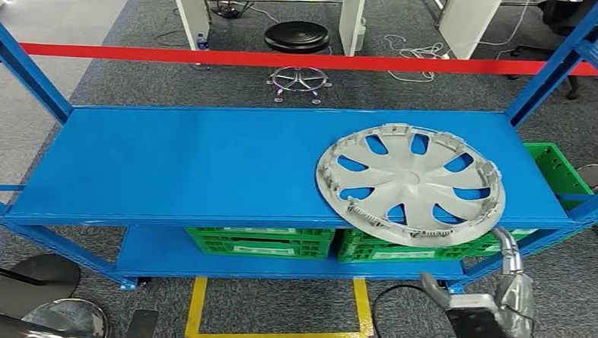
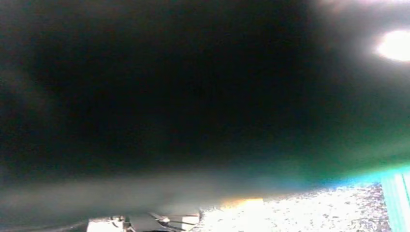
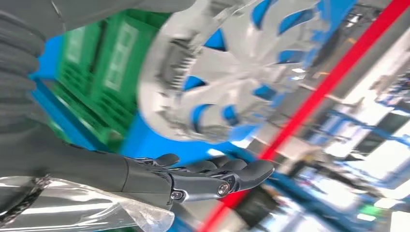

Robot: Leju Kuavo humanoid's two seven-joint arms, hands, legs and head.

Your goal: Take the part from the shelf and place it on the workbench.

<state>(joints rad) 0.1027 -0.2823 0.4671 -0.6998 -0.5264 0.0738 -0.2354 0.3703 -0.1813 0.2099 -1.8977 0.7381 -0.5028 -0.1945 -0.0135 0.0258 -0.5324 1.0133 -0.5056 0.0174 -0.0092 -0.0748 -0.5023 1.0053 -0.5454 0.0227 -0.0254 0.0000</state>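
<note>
Part (image 1: 410, 181): grey spoked wheel cover. Lay face-down with clip ring upward on top board of blue shelf (image 1: 205, 165), at right front corner. Overhung front edge by a portion of rim; stood well apart from left edge. Seen in right wrist view (image 3: 227, 63) smeared by motion blur, with spokes and clips legible and far rim cut off by picture edge.

Right hand (image 1: 495, 311): positioned below and in front of right front corner, under overhanging rim. Fingers (image 1: 506, 243) extended upward to rim edge; contact not determinable, since fingertip and rim overlapped in head view. Lower part of hand cut off by picture edge. In right wrist view (image 3: 193, 176), dark fingers (image 3: 251, 170) held straight and spread from thumb, with nothing clasped; separated from cover by visible gap of blue board.

Left hand: state not determinable. Left wrist view almost wholly dark and out of focus; speckled floor (image 2: 314, 208) discernible along one edge, bright glare in one corner.

Lower board: two green crates (image 1: 258, 240) set side by side, right one under cover, contents hidden by top board. Third green crate partly hidden behind right upright.

Beyond shelf: red beam (image 1: 209, 56) across rear, black stool (image 1: 296, 38) behind it. Yellow floor marking (image 1: 273, 337) in front of shelf, partly cut off.
</note>
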